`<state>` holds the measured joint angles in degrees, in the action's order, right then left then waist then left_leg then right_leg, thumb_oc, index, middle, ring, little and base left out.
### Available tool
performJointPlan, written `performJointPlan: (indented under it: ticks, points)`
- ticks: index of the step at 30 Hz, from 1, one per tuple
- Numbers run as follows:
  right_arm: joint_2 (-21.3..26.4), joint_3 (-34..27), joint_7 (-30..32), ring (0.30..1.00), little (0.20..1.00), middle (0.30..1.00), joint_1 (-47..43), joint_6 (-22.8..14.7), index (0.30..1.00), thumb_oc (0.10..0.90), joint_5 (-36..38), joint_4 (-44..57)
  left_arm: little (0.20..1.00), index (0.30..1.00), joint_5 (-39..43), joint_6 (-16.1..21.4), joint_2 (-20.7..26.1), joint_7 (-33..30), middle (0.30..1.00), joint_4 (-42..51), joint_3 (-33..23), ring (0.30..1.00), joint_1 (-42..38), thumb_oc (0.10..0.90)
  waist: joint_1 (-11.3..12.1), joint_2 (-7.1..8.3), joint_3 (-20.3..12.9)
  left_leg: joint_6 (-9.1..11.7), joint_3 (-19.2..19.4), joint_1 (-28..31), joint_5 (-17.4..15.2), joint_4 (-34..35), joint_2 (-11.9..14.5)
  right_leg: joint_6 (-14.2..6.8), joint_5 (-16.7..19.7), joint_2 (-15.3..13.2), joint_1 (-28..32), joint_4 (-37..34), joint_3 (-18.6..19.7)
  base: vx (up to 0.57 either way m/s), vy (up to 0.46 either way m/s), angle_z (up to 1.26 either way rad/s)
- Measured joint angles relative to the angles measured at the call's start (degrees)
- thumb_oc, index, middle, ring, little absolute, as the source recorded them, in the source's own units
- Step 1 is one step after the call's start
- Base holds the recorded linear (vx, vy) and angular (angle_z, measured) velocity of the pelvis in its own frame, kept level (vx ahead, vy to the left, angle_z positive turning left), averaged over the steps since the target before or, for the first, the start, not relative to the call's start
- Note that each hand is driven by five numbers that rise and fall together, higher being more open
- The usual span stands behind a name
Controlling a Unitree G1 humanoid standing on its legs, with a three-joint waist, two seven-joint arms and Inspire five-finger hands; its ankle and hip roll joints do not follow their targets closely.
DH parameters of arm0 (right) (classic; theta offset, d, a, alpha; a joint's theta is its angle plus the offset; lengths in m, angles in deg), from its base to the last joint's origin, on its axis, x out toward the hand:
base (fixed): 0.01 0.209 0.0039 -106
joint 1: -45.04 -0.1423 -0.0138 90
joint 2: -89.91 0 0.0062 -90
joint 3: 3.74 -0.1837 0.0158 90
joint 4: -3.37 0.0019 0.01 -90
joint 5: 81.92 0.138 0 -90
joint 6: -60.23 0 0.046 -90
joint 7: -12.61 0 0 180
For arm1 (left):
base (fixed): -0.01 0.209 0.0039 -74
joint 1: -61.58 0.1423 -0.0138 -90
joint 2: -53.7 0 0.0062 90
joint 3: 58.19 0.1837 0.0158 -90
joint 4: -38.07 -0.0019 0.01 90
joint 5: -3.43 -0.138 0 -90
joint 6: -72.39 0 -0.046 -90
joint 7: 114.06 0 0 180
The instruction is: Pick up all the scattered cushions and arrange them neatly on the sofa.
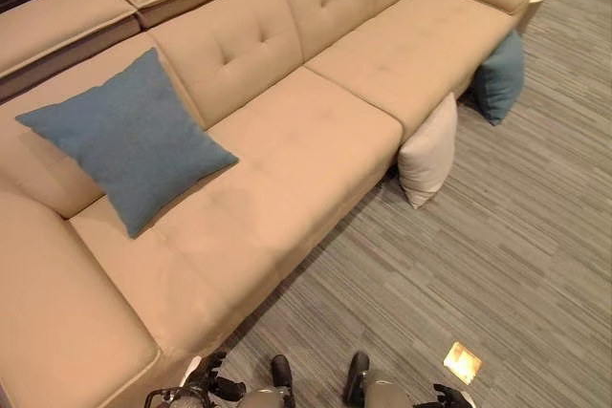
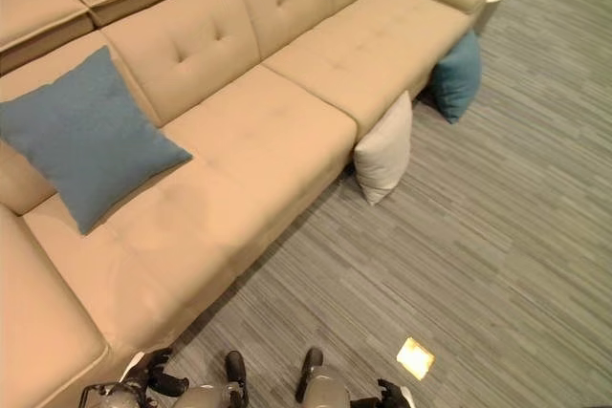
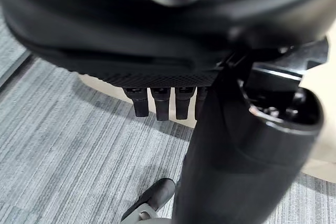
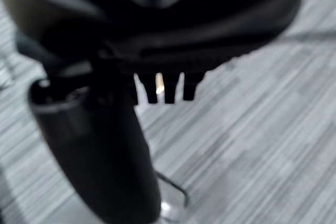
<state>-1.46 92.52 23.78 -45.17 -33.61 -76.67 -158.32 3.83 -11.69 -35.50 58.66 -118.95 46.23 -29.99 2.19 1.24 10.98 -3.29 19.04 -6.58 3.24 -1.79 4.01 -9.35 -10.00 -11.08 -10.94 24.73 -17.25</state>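
One blue cushion (image 1: 129, 138) already leans on the beige sofa (image 1: 316, 140) at its left end, while a cream cushion (image 1: 428, 150) and a second blue cushion (image 1: 501, 75) stand on the grey carpet (image 1: 497, 255) against the sofa front, to the right and farther off. Our left hand (image 3: 163, 100) and right hand (image 4: 163, 90) hang low with fingers straight and relaxed, holding nothing. We judge the cream cushion comes first: we should step close, take it by both sides, and lift it clear before setting it against the backrest.

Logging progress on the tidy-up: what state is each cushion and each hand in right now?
Blue cushion on sofa: propped against the backrest.
White cushion: on the floor, leaning on the sofa front.
Blue cushion on floor: leaning on the sofa's end.
Left hand: open, holding nothing.
Right hand: open, holding nothing.
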Motion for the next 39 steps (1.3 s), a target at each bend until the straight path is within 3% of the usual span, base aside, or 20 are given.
performJointPlan:
  ticks: [1,2,5,10,12,13,14,17,20,23,24,25,26,30,31,32,34,35,37,39]
  points:
    - [-0.1,0.0,0.0,0.900,0.900,0.900,-0.8,0.0,0.900,0.800,-0.1,-0.1,0.900,0.900,0.0,0.0,0.7,0.0,0.900,0.4,0.0,0.900,-0.3,0.800,1.7,1.26,-1.0,1.7,0.4,-0.7,0.0,0.1,0.3,4.3,0.4,1.4,2.6,-8.4,0.5,-0.05,-0.229,-1.14]
    - [0.5,0.0,0.3,0.900,0.900,0.900,-1.1,-0.1,0.900,0.800,-0.1,0.1,0.900,0.900,0.0,0.0,0.1,0.2,0.900,0.5,0.1,0.900,-0.3,0.800,1.4,0.06,-1.4,2.1,-4.0,-0.6,0.4,0.2,0.8,5.6,2.1,3.4,4.2,-11.7,0.4,0.00,-0.237,-0.97]
    - [0.8,0.0,0.5,0.900,0.900,0.900,-0.5,-0.6,0.900,0.800,0.0,0.2,0.900,0.900,0.0,0.0,-1.1,0.2,0.900,0.9,0.9,0.900,-0.1,0.800,1.4,-0.47,-4.2,7.9,-7.2,-0.7,4.5,-1.7,4.0,7.1,2.4,7.0,4.3,-13.4,3.6,-0.01,-0.197,-0.57]
    - [1.0,-0.1,0.6,0.900,0.900,0.900,0.1,-0.6,0.900,0.800,0.7,0.1,0.900,0.900,0.0,0.0,-3.4,0.3,0.900,2.2,3.2,0.900,-1.9,0.800,-0.3,-0.52,-4.2,10.4,-10.7,-2.4,7.9,-6.4,5.9,9.7,2.8,9.0,4.7,-14.1,5.2,0.04,-0.119,-0.19]
    - [1.0,-0.1,1.2,0.900,0.900,0.900,0.7,-0.6,0.900,0.800,1.3,0.1,0.900,0.900,0.1,0.0,-3.6,0.4,0.900,2.5,3.9,0.900,-2.3,0.800,-0.7,0.14,-3.7,10.7,-14.7,-4.9,7.3,-12.5,6.0,11.7,3.9,9.8,6.7,-16.2,6.8,0.08,-0.057,-0.32]
    - [1.3,-0.1,1.6,0.900,0.900,0.900,0.8,-0.6,0.900,0.800,1.7,0.1,0.900,0.900,0.1,0.0,-3.7,0.2,0.900,2.6,4.5,0.900,-2.7,0.800,-0.5,0.24,-3.7,11.0,-17.4,-5.7,4.8,-13.9,4.8,11.9,4.8,9.6,7.6,-17.2,6.9,0.15,-0.038,-0.31]
    - [2.4,-0.1,1.9,0.900,0.900,0.900,1.7,-0.7,0.900,0.800,2.2,0.1,0.900,0.900,0.1,0.1,-4.4,0.2,0.900,3.1,5.3,0.900,-2.9,0.800,-1.1,-0.10,-3.7,9.5,-19.3,-6.5,1.9,-13.1,0.9,11.9,6.2,9.9,8.4,-19.8,8.1,0.26,-0.028,-0.43]
    - [2.7,-0.1,2.9,0.900,0.900,0.900,1.4,-0.5,0.900,0.800,2.3,-0.5,0.900,0.900,0.2,-0.1,-5.5,0.2,0.900,2.4,6.5,0.900,-3.9,0.800,-1.8,0.27,-3.4,9.5,-20.3,-6.8,1.7,-7.2,-4.6,13.1,8.3,10.6,10.2,-24.6,10.5,0.14,0.006,-0.30]
    - [2.7,-0.1,3.1,0.900,0.900,0.900,0.3,-0.5,0.900,0.800,2.3,-2.1,0.900,0.900,0.4,0.0,-5.7,0.2,0.900,2.9,7.3,0.900,-5.1,0.800,-0.2,0.58,-2.4,9.2,-20.2,-8.1,2.1,-3.6,-6.8,13.4,10.3,11.6,11.6,-28.2,13.0,0.14,0.025,-0.58]
    - [2.6,-0.5,3.1,0.900,0.900,0.900,0.8,-0.5,0.900,0.800,2.3,-2.7,0.900,0.900,0.5,0.0,-6.1,0.2,0.900,2.7,7.3,0.900,-4.1,0.800,-0.2,-1.43,-2.6,7.9,-19.6,-2.6,2.4,0.8,-4.7,12.4,8.2,14.0,15.2,-29.4,18.5,0.36,0.139,-1.00]
    - [2.6,-0.5,3.2,0.900,0.900,0.900,0.2,-0.5,0.900,0.800,2.3,-2.3,0.900,0.900,0.5,0.0,-6.1,0.2,0.900,2.9,7.3,0.900,-3.9,0.800,-0.1,-1.80,-2.8,4.5,-18.5,-1.4,3.1,2.1,-4.7,11.2,7.0,13.9,14.5,-27.6,18.7,0.17,0.093,-0.97]
    - [2.3,-0.4,3.1,0.900,0.900,0.900,0.2,-0.4,0.900,0.800,2.2,-2.0,0.900,0.900,0.5,-0.1,-6.0,0.2,0.900,2.9,7.3,0.900,-4.2,0.800,-0.2,-1.47,-2.6,3.6,-17.7,-0.7,2.5,2.5,-5.1,10.4,5.7,13.2,13.6,-25.1,19.0,0.12,0.049,-0.73]
    - [1.5,-0.5,2.9,0.900,0.900,0.900,0.6,-0.4,0.900,0.800,2.2,-1.7,0.900,0.900,0.6,-0.1,-5.6,0.2,0.900,3.5,7.3,0.900,-4.1,0.800,0.1,-1.12,-2.5,1.4,-15.3,0.1,2.3,2.5,-5.2,7.6,2.6,11.9,10.8,-18.2,17.3,0.15,0.068,-0.60]
    - [0.2,-0.5,2.6,0.900,0.900,0.900,-0.6,-0.3,0.900,0.800,2.2,-1.3,0.900,0.900,0.6,0.0,-4.0,0.1,0.900,4.7,7.4,0.900,-5.6,0.800,-0.2,-1.11,-1.6,-1.5,-14.2,2.9,0.2,2.5,-5.9,1.3,-0.9,9.1,1.7,3.7,12.5,0.12,0.068,-0.25]
    - [-0.1,-0.5,2.6,0.900,0.900,0.900,-1.0,-0.3,0.900,0.800,2.0,-0.9,0.900,0.900,0.6,0.0,-3.5,0.0,0.900,4.7,7.4,0.900,-6.0,0.800,-0.1,-0.90,-1.2,-2.1,-13.6,3.9,-0.7,2.4,-6.2,-0.4,-2.0,7.1,-1.5,10.4,10.5,0.27,-0.007,-0.32]
    - [-0.2,-0.4,2.6,0.900,0.900,0.900,-1.7,-0.1,0.900,0.800,1.6,0.8,0.900,0.900,0.6,0.0,-2.8,-0.4,0.900,4.6,7.4,0.900,-6.3,0.800,-0.1,-1.05,-0.8,-2.6,-12.3,5.3,-2.4,2.1,-6.6,-0.6,-2.3,1.7,-4.9,15.4,5.4,0.24,-0.045,-0.38]
    - [0.0,-0.4,2.8,0.900,0.900,0.900,-2.4,-0.3,0.900,0.800,1.3,1.9,0.900,0.900,0.6,0.0,-2.7,-0.7,0.900,4.5,6.8,0.900,-5.7,0.800,-0.2,-1.26,-0.7,-1.8,-11.3,6.5,-3.3,2.2,-7.1,-0.1,-2.1,-3.1,-5.7,10.7,0.8,0.25,-0.103,-0.36]
    - [0.1,-0.4,2.7,0.900,0.900,0.900,-2.7,-0.4,0.900,0.800,0.8,2.5,0.900,0.900,0.7,0.0,-2.4,-0.9,0.900,4.4,5.5,0.900,-5.4,0.800,-0.2,-1.06,-0.5,-1.4,-10.8,7.4,-3.9,2.3,-7.1,0.9,-0.5,-5.0,-5.9,2.7,-0.2,0.27,-0.123,-0.20]
    - [0.1,0.1,2.7,0.900,0.900,0.900,-3.0,-0.3,0.900,0.800,0.2,2.5,0.900,0.900,0.7,0.0,-2.3,-0.8,0.900,3.0,4.0,0.900,-5.1,0.800,-0.2,-0.65,-0.5,-0.1,-10.5,8.0,-6.1,2.1,-6.9,0.0,2.0,-5.7,-7.1,-3.1,-1.1,0.24,-0.132,-0.26]
    - [0.3,0.0,2.6,0.900,0.900,0.900,-3.4,-0.4,0.900,0.800,-0.1,2.7,0.900,0.900,0.8,-0.6,-2.7,-0.8,0.900,0.9,3.0,0.900,-4.6,0.800,-0.9,-0.25,-0.5,0.4,-9.8,9.8,-6.8,2.3,-6.5,0.1,8.1,-5.5,-8.1,-11.6,-2.6,0.36,-0.230,-0.17]
